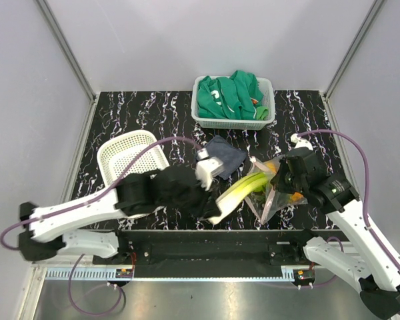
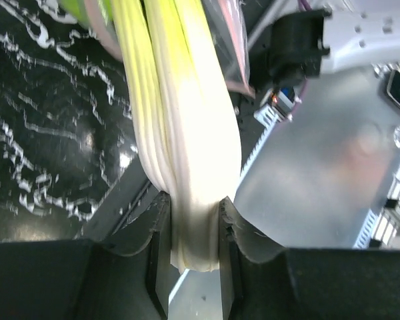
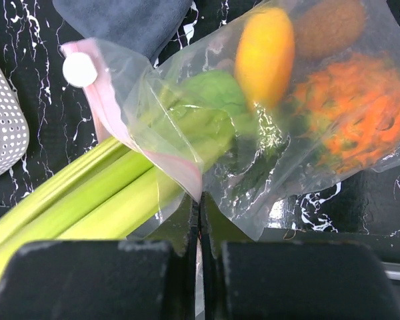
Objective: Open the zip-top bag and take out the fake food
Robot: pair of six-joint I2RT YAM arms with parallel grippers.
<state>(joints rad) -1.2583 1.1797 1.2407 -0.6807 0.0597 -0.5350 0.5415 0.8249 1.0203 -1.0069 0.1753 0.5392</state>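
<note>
Over on the left, a white basket (image 1: 130, 157) sits on the black desk (image 1: 160, 113), and just beside it the left hand (image 2: 195, 227) squeezes the white end of the long leek (image 2: 180, 133). Next, the leek's green end sits inside the pink mouth of the clear bag (image 3: 253, 147), which lies near the front of the desk with an orange pineapple (image 3: 353, 113) and a yellow piece (image 3: 265, 53) inside. At the right, the right hand (image 3: 199, 220) is pinched tight on the bag's near edge.
</note>
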